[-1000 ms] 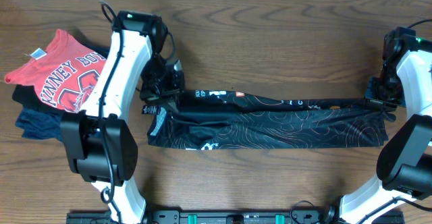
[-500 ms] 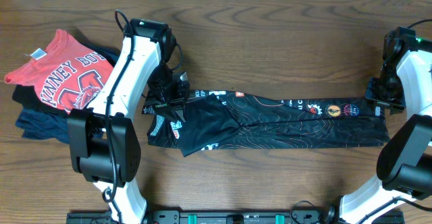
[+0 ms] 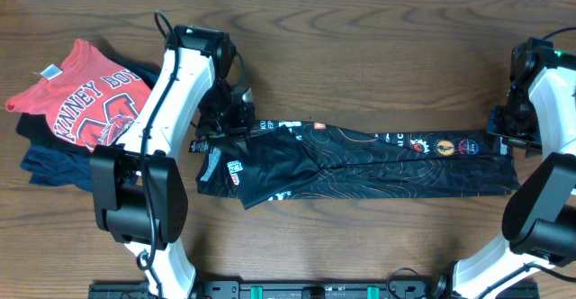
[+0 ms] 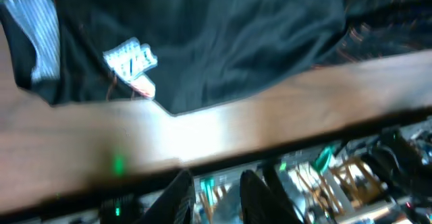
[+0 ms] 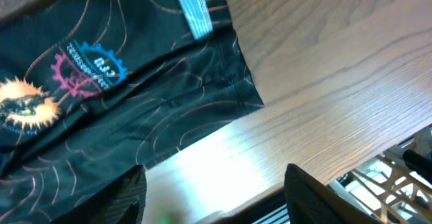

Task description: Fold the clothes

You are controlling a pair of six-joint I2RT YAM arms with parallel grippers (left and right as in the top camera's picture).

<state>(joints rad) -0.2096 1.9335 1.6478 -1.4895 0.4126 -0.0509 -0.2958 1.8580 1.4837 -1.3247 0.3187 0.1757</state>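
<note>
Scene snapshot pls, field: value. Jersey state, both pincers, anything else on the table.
jersey: black jersey with orange contour lines, lying on the table as a long strip from side to side
fold status: narrowed lengthwise, not yet a compact fold
left pincer: open, empty, by the jersey's left end
right pincer: open, empty, by the jersey's right end
other clothes: red T-shirt on top of a navy shirt, piled at image left, apart from the jersey
table: brown wood
</note>
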